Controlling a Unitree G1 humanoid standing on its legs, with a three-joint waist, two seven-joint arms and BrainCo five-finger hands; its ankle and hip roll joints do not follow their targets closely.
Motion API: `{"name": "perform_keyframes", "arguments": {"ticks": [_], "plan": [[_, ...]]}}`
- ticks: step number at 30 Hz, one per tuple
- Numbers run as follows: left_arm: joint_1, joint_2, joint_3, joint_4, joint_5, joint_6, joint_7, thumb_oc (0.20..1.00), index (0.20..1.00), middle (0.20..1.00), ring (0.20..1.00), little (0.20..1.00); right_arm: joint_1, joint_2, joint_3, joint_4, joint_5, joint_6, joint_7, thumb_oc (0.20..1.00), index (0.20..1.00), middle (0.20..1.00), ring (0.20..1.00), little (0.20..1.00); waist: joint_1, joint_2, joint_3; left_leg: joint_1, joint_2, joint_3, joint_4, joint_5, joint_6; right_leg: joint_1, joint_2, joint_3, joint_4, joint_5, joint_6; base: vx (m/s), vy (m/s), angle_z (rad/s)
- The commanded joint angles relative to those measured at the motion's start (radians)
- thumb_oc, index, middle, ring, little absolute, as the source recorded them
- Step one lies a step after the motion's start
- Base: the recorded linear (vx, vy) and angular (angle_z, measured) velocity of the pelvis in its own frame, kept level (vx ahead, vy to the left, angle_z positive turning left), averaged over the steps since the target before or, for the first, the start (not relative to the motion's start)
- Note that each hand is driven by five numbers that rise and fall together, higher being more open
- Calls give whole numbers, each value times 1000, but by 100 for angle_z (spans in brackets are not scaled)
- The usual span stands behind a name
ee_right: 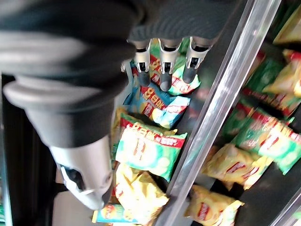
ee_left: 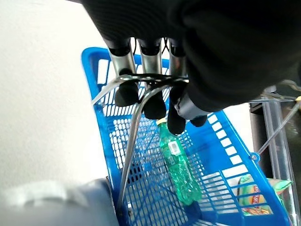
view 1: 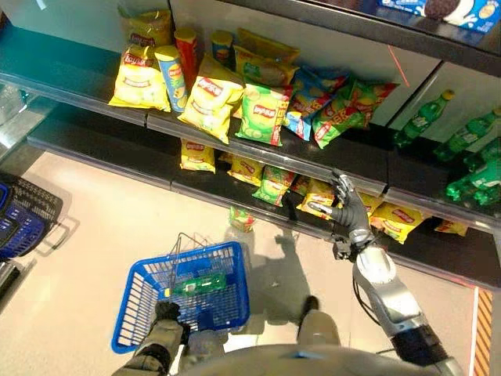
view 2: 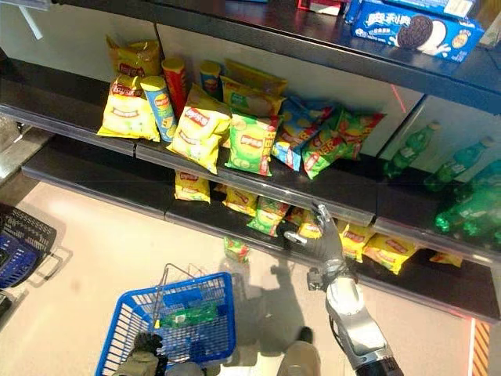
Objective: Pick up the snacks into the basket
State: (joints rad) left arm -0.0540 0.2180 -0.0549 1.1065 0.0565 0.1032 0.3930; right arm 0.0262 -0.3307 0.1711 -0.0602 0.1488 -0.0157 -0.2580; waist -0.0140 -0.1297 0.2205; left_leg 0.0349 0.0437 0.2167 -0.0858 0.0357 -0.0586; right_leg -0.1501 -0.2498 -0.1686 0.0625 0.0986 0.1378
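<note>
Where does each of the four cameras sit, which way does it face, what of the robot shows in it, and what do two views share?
Left eye view: on the head, looking down at the shelves and blue basket; both arms show.
Right eye view: beside it, same scene; right hand raised by the lower shelf.
Left wrist view: along the left hand, curled on the basket's handle; a green bottle lies inside.
Right wrist view: along the right hand, fingers straight, facing chip bags.
Shared: both eye views and the left wrist view show basket and bottle.
</note>
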Motion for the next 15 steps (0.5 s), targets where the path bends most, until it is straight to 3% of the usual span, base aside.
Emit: {"name": "perform_keyframes", "arguments": {"ticks": [1, 5, 8, 15], "plan": [[40, 19, 28, -38, 15, 1, 29, 200, 200, 200, 200, 200, -132, -36, -99, 10, 57, -22, -61, 1000, 1000, 1000, 1000, 1000, 38, 18, 38, -24, -15, 6, -2, -31, 20, 2, -50, 10, -42, 107, 95, -10, -46, 40], [48, 11, -20, -64, -6, -9, 14, 200, 200, 200, 200, 200, -247, -80, -130, 143, 161, -19, -91, 1000, 1000, 1000, 1000, 1000, 62, 6, 47, -55, -8, -6, -2, -20, 7, -2, -60, -34, -78, 139, 105, -27, -86, 2], [33, 9, -73, -77, -50, -23, 4, 200, 200, 200, 200, 200, -408, -178, -109, 313, 213, 0, -114, 1000, 1000, 1000, 1000, 1000, 84, -1, 77, -97, 11, -24, -2, 2, -6, -15, -54, -57, -92, 138, 102, -56, -103, 18], [1, -5, -136, -109, -114, -40, 14, 200, 200, 200, 200, 200, -578, -236, -73, 507, 241, 15, -146, 1000, 1000, 1000, 1000, 1000, 97, 14, 143, -144, 35, -54, 1, 28, -18, -50, -36, -67, -73, 118, 91, -39, -63, 9]]}}
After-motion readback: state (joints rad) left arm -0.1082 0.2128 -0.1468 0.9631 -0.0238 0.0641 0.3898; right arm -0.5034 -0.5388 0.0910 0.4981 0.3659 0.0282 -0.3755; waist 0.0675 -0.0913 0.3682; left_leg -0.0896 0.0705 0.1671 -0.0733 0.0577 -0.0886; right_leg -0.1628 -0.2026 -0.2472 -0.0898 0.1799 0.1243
